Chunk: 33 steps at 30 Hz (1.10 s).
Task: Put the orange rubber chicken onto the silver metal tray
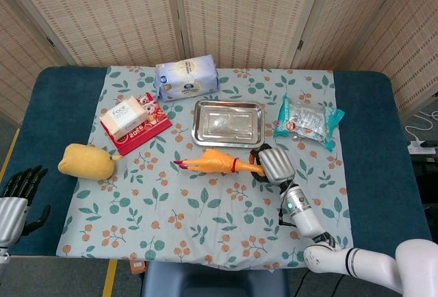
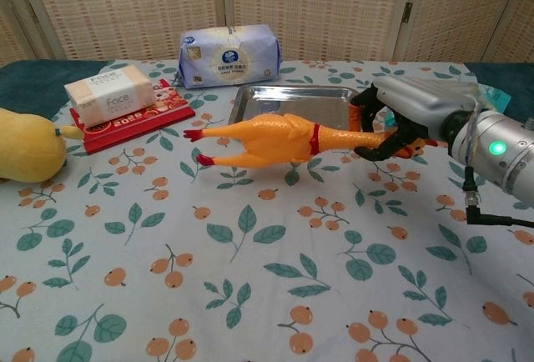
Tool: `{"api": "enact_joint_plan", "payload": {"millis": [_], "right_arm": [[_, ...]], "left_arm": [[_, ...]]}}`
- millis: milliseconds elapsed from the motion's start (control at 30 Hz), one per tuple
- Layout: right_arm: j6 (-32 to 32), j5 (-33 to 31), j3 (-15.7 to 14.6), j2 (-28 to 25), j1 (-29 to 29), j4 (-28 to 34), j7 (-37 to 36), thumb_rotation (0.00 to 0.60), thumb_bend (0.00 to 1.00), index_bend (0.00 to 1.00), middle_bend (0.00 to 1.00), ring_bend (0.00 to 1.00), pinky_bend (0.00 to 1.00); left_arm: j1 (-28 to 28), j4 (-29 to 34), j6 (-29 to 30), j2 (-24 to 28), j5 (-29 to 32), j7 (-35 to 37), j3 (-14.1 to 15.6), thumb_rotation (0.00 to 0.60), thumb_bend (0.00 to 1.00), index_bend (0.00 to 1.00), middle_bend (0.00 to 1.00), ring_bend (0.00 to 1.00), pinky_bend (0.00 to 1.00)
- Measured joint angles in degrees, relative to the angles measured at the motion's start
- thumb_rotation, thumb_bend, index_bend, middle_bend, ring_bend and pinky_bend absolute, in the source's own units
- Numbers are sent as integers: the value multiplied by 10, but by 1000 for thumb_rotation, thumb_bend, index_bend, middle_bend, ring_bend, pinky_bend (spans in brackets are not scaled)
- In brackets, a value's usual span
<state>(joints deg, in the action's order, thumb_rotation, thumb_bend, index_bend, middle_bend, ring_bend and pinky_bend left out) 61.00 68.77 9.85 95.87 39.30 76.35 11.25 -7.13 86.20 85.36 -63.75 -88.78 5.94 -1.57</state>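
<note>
From the head camera: the right robot hand (image 1: 275, 165) sits just right of centre, its dark fingers wrapped round the head end of the orange rubber chicken (image 1: 215, 162). The chicken lies stretched out horizontally, red feet pointing to the left of the frame, just below the front edge of the silver metal tray (image 1: 228, 123). Whether its body touches the cloth is hard to say from up here. The tray sits in the middle of the floral tablecloth (image 1: 171, 222). Far down in the lower left corner, the left robot hand (image 1: 15, 198) hangs off the edge of the table (image 1: 51, 105), fingers spread, gripping nothing. In the upper left part of the frame: a blue tissue pack (image 1: 186, 78), a beige box on a red packet (image 1: 135, 118), and a yellow plush toy (image 1: 87, 161) at mid-left. A teal snack bag (image 1: 308, 120) lies right of the tray.

Now the chest camera: the right robot hand (image 2: 392, 124) comes in from the right edge, clamped on the chicken's neck. The chicken (image 2: 267, 138) is clear of the cloth here, held level, overlapping the tray's (image 2: 292, 103) near rim in the picture, feet out to the left. Tissue pack (image 2: 229, 53) at top centre, beige box (image 2: 108, 95) upper left, plush toy (image 2: 29, 145) at the left edge.
</note>
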Motion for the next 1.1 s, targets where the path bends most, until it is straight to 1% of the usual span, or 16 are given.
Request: {"api": "enact_joint_plan", "payload": {"millis": [167, 267, 400, 567, 667, 733, 867, 933, 1033, 1100], "right_arm": [[-18, 55, -6, -29, 1, 0, -108, 600, 510, 909, 689, 926, 1000], [-32, 78, -9, -55, 3, 9, -155, 600, 509, 910, 689, 926, 1000], [-49, 98, -12, -92, 9, 30, -175, 600, 510, 910, 689, 926, 1000], [-61, 103, -6, -117, 17, 66, -184, 600, 510, 911, 689, 926, 1000], [-72, 97, 1, -125, 25, 88, -175, 600, 510, 911, 689, 926, 1000], [-76, 92, 4, -127, 30, 96, -161, 600, 509, 911, 689, 926, 1000], [-81, 71, 14, -124, 41, 116, -110, 600, 509, 911, 689, 926, 1000], [-82, 56, 20, -118, 46, 123, -86, 600, 509, 911, 689, 926, 1000], [-79, 31, 29, -103, 55, 131, -46, 600, 509, 911, 689, 926, 1000], [-77, 11, 36, -90, 62, 136, -19, 600, 509, 912, 689, 926, 1000]], "left_arm": [[-2, -10, 4, -10, -5, -5, -2, 600, 448, 0, 0, 0, 71], [-6, -12, 8, -15, -14, -8, -3, 600, 448, 0, 0, 0, 75], [-17, -5, 10, -15, -36, -13, -5, 600, 447, 0, 0, 0, 85], [-44, 44, -8, 4, -59, -33, -9, 600, 447, 0, 0, 0, 103], [-67, 91, -37, 18, -68, -54, -12, 600, 446, 0, 8, 6, 124], [-86, 127, -69, 26, -68, -64, -15, 600, 445, 0, 19, 18, 133], [-122, 205, -135, 39, -49, -77, -22, 600, 443, 0, 41, 67, 183], [-140, 245, -165, 42, -36, -91, -27, 600, 442, 0, 44, 69, 188], [-158, 276, -185, 39, -19, -127, -36, 600, 441, 0, 57, 69, 188], [-169, 285, -194, 31, -2, -151, -43, 600, 440, 0, 59, 69, 188]]}}
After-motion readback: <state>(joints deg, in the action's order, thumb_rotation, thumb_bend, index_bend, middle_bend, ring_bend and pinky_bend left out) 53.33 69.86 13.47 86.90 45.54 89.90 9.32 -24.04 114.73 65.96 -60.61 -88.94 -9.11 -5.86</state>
